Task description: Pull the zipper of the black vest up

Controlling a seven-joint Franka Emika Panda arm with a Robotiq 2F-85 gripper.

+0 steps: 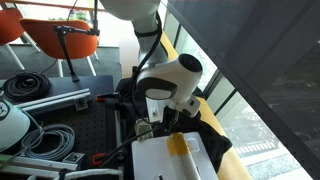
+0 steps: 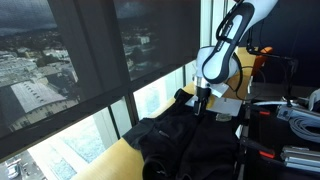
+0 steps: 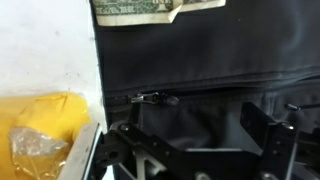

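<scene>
The black vest (image 2: 185, 140) lies rumpled on a yellow surface (image 2: 108, 160) by the window, and it also shows in an exterior view (image 1: 213, 132). In the wrist view the vest (image 3: 210, 55) fills most of the picture. Its zipper line runs across it, with the small metal zipper pull (image 3: 150, 98) at the left. My gripper (image 3: 197, 135) is open and empty just above the fabric. The pull lies just beyond its left finger. The gripper points down over the vest in both exterior views (image 1: 158, 118) (image 2: 203, 100).
A banknote (image 3: 150, 10) lies on the vest's far edge. A white box (image 1: 170, 160) with a yellow bag (image 3: 40, 135) stands beside the vest. Coiled cables (image 1: 30, 85) and an orange chair (image 1: 60, 40) lie behind. A dark slanted window panel (image 2: 80, 60) borders the surface.
</scene>
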